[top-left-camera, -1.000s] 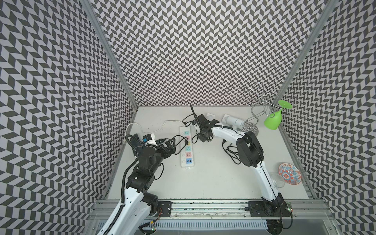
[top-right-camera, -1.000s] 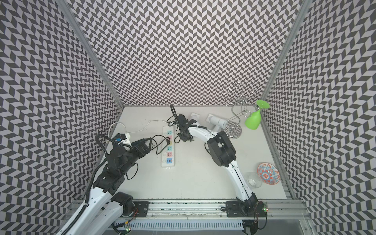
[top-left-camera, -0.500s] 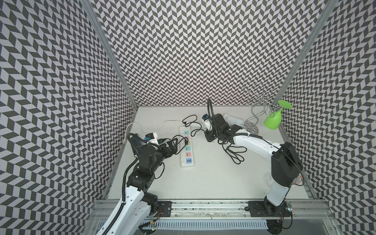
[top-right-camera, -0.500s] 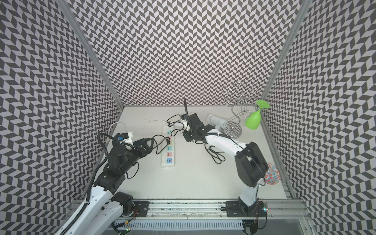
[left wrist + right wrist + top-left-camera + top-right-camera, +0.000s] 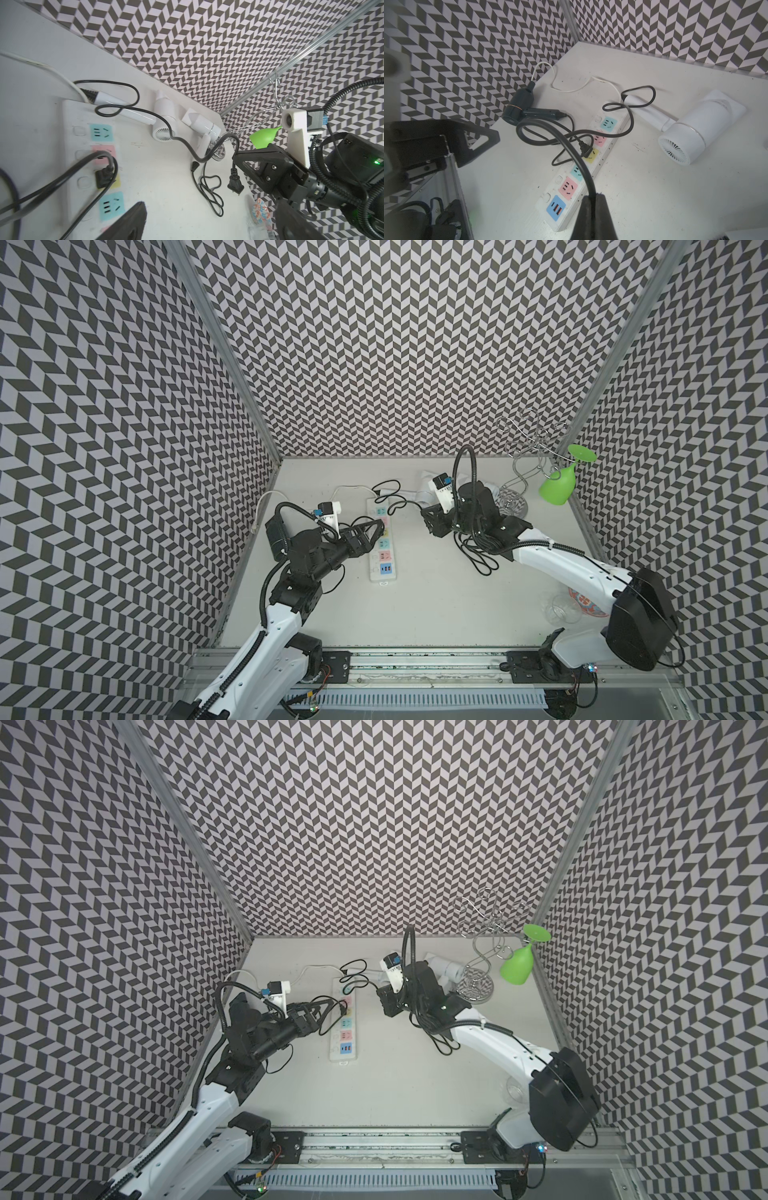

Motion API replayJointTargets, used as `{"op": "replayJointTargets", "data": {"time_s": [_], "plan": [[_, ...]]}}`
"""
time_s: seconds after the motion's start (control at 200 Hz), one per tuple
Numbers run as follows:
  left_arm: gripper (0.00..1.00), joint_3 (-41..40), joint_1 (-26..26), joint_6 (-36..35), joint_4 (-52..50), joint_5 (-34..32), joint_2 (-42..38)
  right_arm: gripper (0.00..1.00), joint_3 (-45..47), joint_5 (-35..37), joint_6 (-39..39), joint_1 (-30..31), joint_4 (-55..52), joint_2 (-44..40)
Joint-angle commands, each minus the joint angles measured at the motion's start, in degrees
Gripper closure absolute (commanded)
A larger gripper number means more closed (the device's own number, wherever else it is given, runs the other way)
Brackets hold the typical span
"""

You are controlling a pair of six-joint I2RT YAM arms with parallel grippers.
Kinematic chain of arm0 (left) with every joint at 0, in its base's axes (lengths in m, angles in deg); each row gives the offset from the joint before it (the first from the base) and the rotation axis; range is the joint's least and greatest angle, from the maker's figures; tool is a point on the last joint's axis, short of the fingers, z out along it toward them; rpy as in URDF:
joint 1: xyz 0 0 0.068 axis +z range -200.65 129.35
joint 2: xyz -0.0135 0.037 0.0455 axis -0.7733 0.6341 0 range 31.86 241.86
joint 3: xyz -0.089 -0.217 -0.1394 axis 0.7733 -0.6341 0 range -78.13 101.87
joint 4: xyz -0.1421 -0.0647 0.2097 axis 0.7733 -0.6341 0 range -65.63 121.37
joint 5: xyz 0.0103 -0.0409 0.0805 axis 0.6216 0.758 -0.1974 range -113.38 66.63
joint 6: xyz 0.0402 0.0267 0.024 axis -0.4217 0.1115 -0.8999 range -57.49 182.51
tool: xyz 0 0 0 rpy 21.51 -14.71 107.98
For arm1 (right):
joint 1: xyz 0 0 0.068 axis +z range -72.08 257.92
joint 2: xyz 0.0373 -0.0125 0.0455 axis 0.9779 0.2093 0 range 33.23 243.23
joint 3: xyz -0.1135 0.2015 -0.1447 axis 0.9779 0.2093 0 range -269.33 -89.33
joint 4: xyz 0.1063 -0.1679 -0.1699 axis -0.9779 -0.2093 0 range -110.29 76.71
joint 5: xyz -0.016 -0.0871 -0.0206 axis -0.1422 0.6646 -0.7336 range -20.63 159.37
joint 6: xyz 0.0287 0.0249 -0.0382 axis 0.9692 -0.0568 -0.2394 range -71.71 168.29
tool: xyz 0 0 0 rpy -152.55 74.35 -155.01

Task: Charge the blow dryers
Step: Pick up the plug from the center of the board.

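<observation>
- Just above centre in both top views, the right gripper (image 5: 430, 522) is pinched tight on the black cord (image 5: 589, 180) of a white blow dryer (image 5: 691, 133). Its plug (image 5: 235, 184) hangs loose below the gripper.
- Left of centre, the left gripper (image 5: 374, 533) is spread wide and holds nothing. It hovers over the left edge of the power strip (image 5: 382, 549).
- Another plug sits in the strip's yellow socket (image 5: 586, 152).
- The black blow dryer (image 5: 519, 106) lies tight against the left wall, with little room beside it. The left arm partly hides it in both top views.
- Near the back wall, a second white blow dryer (image 5: 202, 124) lies just beside the wire rack (image 5: 513, 506) at upper right, a crowded corner.
- There is open room in the lower centre. The surface (image 5: 436, 605) is bare from the strip across to the right arm and down to the front rail (image 5: 415, 659).
- At lower right, a patterned bowl (image 5: 579, 601) is tucked partly under the right arm, near the right edge.
</observation>
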Motion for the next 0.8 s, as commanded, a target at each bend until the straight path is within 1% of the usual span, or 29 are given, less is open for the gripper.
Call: {"op": "replayJointTargets", "data": {"time_s": [0.0,0.075,0.12,0.195,0.28,0.34,0.406,0.516,0.576,0.671,0.796], "plan": [[0.01,2.4,-0.4,3.2,4.7,4.7,0.0,1.00,3.3,0.2,2.6,0.3,9.1,-2.6],[0.02,2.4,-2.2,5.5,6.0,5.1,-0.1,1.00,4.5,1.1,4.2,0.3,11.4,-3.3],[0.03,2.4,-3.9,6.8,6.0,4.4,-0.1,1.00,4.4,0.6,4.4,0.3,11.7,-3.6],[0.04,2.6,-6.8,9.0,6.1,2.8,0.5,1.00,6.4,0.2,5.2,0.6,15.3,-4.6],[0.08,3.9,-8.9,12.3,5.8,2.3,1.7,1.00,8.9,1.9,5.2,1.0,18.9,-5.3],[0.10,4.6,-10.3,15.1,6.5,2.2,2.2,1.00,10.0,4.4,4.6,1.7,19.9,-5.5],[0.10,5.2,-11.5,17.8,6.7,1.0,2.5,1.00,11.3,6.3,3.6,2.5,21.1,-6.0],[0.07,6.1,-11.7,21.1,6.7,-2.0,3.7,1.00,13.6,7.9,2.1,3.9,23.9,-7.0],[0.06,7.7,-11.6,21.9,6.4,-2.4,6.0,1.00,14.2,8.0,1.3,4.6,24.7,-7.1],[0.06,12.1,-11.7,22.7,3.7,-1.0,11.9,1.00,14.6,8.7,-0.3,6.0,25.2,-7.2],[0.12,18.1,-11.7,23.0,-2.8,0.7,19.7,1.00,15.0,8.7,-1.8,7.0,25.8,-7.5]]}}
